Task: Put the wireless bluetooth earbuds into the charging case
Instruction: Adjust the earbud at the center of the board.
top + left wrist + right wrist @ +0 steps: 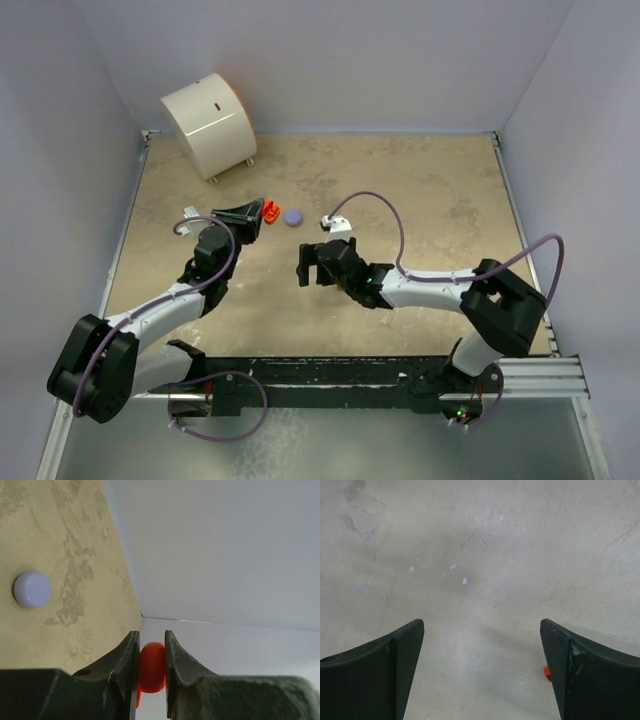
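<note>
My left gripper is shut on a red-orange round case, which sits squeezed between the jaws in the left wrist view, with my left gripper tilted toward the back wall. A closed lilac round case lies on the table just right of it and also shows in the left wrist view. My right gripper is open and empty over bare table. A tiny red-orange piece, perhaps an earbud, peeks out beside its right finger. No lilac earbuds are in view.
A large white cylinder with an orange rim lies at the back left corner. Light grey walls enclose the beige table on three sides. A metal rail runs along the near edge.
</note>
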Tool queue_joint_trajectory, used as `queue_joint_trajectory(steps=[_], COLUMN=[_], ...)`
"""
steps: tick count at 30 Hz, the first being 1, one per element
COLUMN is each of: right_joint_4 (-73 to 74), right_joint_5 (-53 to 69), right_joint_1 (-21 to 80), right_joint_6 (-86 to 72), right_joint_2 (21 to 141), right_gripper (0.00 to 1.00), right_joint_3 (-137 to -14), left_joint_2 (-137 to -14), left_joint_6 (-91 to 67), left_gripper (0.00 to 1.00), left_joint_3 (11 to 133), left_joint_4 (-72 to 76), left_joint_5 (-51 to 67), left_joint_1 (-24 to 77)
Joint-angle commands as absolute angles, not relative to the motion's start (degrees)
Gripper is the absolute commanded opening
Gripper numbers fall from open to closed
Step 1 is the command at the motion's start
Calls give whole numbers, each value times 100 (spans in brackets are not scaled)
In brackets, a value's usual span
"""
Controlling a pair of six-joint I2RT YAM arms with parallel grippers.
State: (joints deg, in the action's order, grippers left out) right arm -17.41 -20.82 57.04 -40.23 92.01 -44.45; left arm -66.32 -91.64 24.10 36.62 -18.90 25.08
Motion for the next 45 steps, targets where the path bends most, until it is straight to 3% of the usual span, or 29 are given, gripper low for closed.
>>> queue_joint_trajectory(steps=[1,12,21,45], right_joint_4=[-618,1467,1529,1211], right_joint_5=[-2519,-2738,-2488,-2090], right_joint_1=[5693,5695,5693,5562], right_joint_6=[-3345,-3242,-3087,-2905], right_joint_2=[8769,8472,8485,9380], right_gripper=[100,83,65,53], right_joint_3=[-5139,-5618,-5502,-5422], left_joint_2=[-6460,-6493,-6558,-6747], left_joint_6=[-9019,-9040,-9073,-9116], left_gripper=[0,0,0,0], left_joint_3=[2382,2384,2386,2373], left_joint_4=[3616,3633,3718,3881], left_joint_5=[-1934,-1883,-1819,-1758], left_joint_1=[2458,2457,2456,2461])
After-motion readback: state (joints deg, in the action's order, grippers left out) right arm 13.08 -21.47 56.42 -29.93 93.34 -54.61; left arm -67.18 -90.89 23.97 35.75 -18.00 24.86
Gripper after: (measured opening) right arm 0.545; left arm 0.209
